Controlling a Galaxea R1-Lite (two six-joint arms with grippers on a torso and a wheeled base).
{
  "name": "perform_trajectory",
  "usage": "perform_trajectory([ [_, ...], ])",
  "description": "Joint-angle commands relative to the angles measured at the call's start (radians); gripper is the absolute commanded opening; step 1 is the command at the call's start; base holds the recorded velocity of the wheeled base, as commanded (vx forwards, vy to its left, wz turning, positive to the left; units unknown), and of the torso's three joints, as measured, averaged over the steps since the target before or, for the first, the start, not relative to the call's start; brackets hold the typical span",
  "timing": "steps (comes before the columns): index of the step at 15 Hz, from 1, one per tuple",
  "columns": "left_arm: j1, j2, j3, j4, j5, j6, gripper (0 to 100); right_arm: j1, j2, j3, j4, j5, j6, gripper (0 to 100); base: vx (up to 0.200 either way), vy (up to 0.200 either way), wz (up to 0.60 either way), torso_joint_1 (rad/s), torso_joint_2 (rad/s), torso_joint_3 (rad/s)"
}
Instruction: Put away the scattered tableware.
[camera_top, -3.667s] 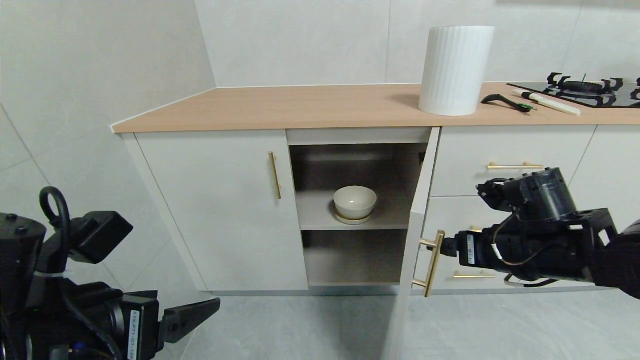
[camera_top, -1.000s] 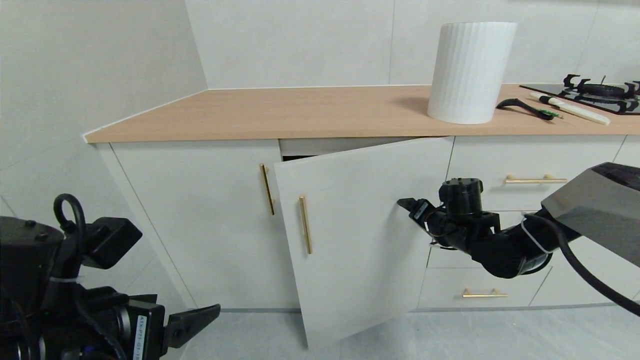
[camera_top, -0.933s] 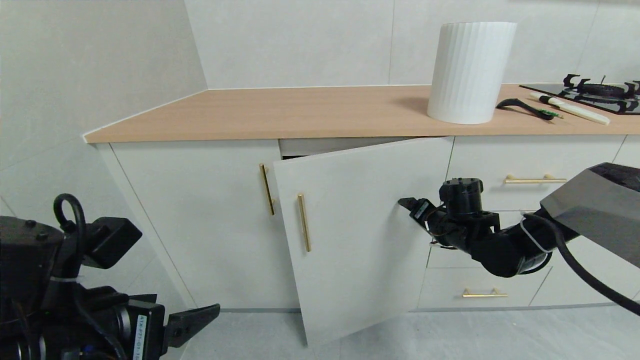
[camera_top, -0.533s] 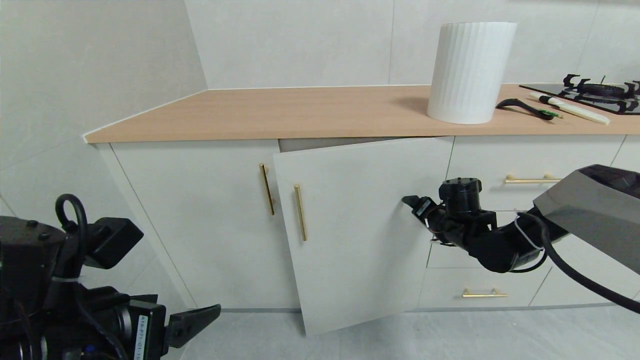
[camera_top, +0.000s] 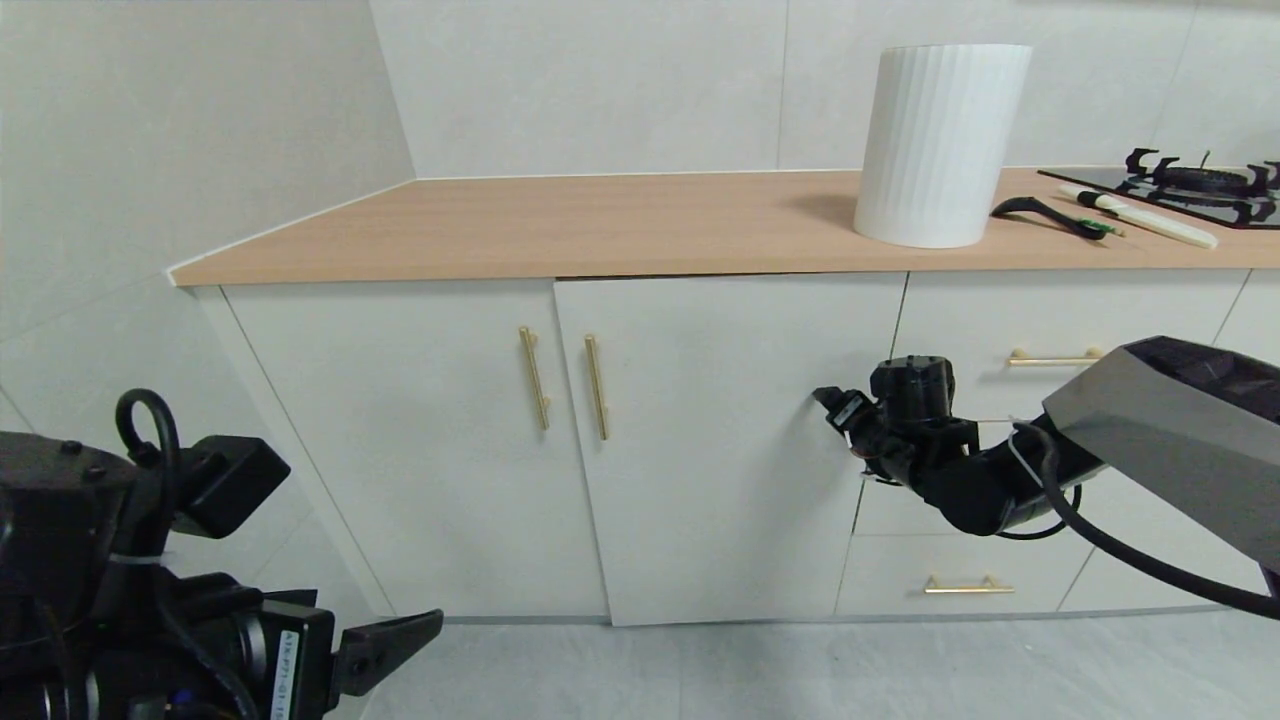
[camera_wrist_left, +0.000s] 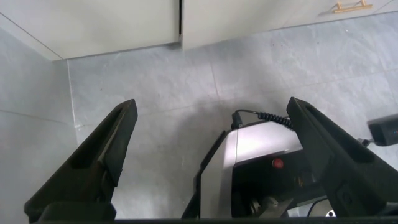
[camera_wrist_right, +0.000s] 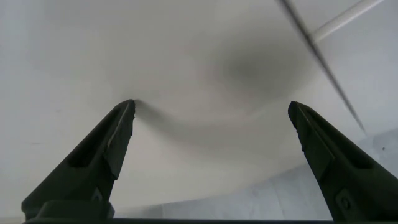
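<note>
1. Now the door (camera_top: 720, 440) stands almost shut, its free edge slightly proud of its neighbour (camera_top: 400, 430) to the left. Their two brass handles (camera_top: 596, 386) hang side by side at the seam.
2. At mid-height on the door's right part, near the hinge edge, is the right gripper (camera_top: 835, 403). In the wrist view its fingers are spread wide with nothing between them, and their tips are against the pale panel (camera_wrist_right: 186, 56).
3. Well down and left of the door, the left gripper (camera_top: 400, 640) hangs low over the floor (camera_wrist_left: 155, 81). Its fingers are also spread apart, and it holds nothing.
4. Above the door runs a wood-toned worktop (camera_top: 560, 225), which ends at the wall corner on the left.
5. A tall white ribbed vase (camera_top: 940, 145) stands upright on the worktop, over the door's top right corner.
6. Farther right of the door, past the vase, a black utensil (camera_top: 1045, 213) and a pale knife (camera_top: 1140, 222) lie close together on the worktop. The knife lies just beside the hob (camera_top: 1190, 185).
7. Right of the door are stacked drawers (camera_top: 1060, 320) with short brass pulls.
8. Pale grey tiles cover the wall (camera_top: 600, 80) above and left of the door, and grey tiles cover the floor below it.
</note>
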Motion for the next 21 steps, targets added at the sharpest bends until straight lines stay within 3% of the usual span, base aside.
perform_trajectory([
  [1,0.001,0.002,0.0,0.0,0.0,-0.001,100,-0.001,0.018,-0.009,0.0,-0.004,0.0,100,0.0,0.0,0.0,0.0,0.0,0.0],
  [9,0.0,0.001,0.001,0.0,0.0,-0.001,100,-0.012,0.011,-0.001,0.001,-0.01,-0.001,100,0.0,0.0,0.0,0.0,0.0,0.0],
  [12,0.0,0.002,0.004,0.0,0.0,0.001,100,0.004,-0.147,0.206,-0.01,0.181,-0.007,100,0.0,0.0,0.0,0.0,0.0,0.0],
  [15,0.0,-0.001,0.004,0.0,0.0,0.001,100,0.004,-0.338,0.419,-0.011,0.473,-0.136,100,0.0,0.0,0.0,0.0,0.0,0.0],
  [19,0.0,-0.031,0.003,0.0,0.0,-0.003,100,0.018,-0.459,0.511,-0.011,0.488,-0.297,100,0.0,0.0,0.0,0.0,0.0,0.0],
  [21,0.0,-0.099,0.004,-0.028,0.0,0.001,100,0.034,-0.561,0.542,-0.013,0.442,-0.316,100,0.0,0.0,0.0,0.0,0.0,0.0],
])
